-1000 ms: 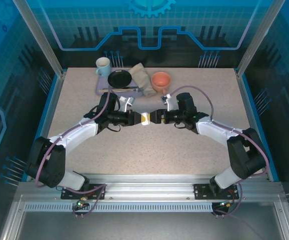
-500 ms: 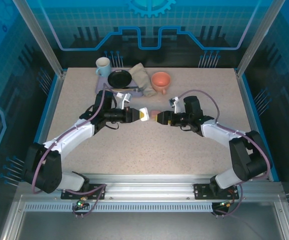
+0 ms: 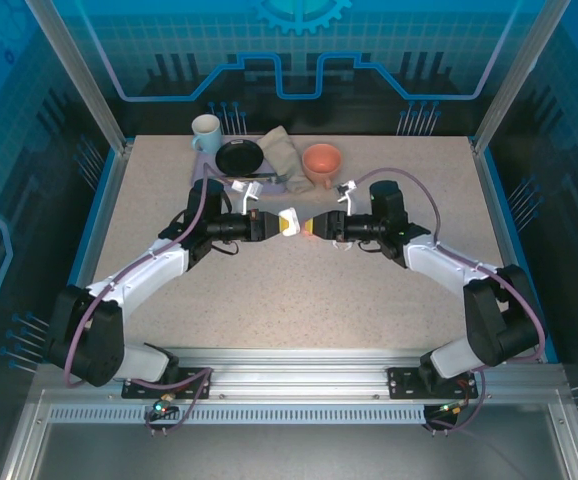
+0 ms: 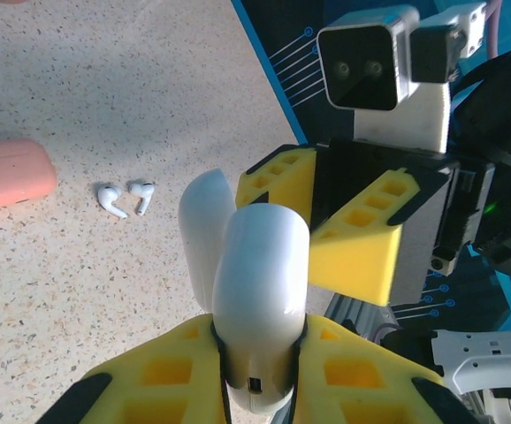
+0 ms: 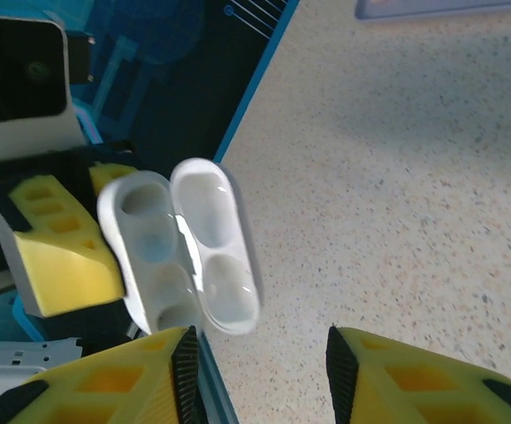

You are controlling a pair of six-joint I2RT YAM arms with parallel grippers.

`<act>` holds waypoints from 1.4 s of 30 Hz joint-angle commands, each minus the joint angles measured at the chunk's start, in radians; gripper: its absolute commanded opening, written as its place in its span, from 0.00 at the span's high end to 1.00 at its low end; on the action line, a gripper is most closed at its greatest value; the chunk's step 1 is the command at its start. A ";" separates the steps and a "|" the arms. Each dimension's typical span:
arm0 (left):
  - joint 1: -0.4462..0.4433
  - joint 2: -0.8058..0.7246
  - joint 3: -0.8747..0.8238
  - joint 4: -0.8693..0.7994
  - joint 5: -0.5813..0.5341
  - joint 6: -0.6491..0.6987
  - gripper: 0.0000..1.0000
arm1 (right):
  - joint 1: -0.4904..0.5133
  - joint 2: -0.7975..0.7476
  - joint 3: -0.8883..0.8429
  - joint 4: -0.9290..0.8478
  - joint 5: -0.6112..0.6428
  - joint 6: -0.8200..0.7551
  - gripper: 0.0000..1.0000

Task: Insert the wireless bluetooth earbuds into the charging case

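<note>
Left pincer (image 4: 257,340): clamped on white charging case (image 4: 260,265), lid open
Right pincer (image 5: 260,352): spread, facing the case
White earbuds (image 4: 109,200): loose on desk (image 4: 105,79)

Crockery (image 3: 321,160) blocks the far edge; table (image 3: 299,290) nearside lies open.

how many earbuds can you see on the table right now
2. One white earbud lies on the table and the other white earbud close beside it, both near the pink case. More may be hidden.
</note>
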State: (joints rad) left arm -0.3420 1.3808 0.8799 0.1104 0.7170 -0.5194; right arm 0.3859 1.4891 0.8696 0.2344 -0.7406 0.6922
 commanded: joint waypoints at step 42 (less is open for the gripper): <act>0.034 0.012 0.075 -0.080 0.005 0.025 0.21 | 0.034 0.109 0.224 -0.325 0.047 -0.226 1.00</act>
State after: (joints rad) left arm -0.3290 1.3907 0.8959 0.0898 0.7216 -0.5392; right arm 0.4374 1.6104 1.0332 0.0658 -0.7197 0.5835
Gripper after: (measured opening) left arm 0.768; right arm 0.046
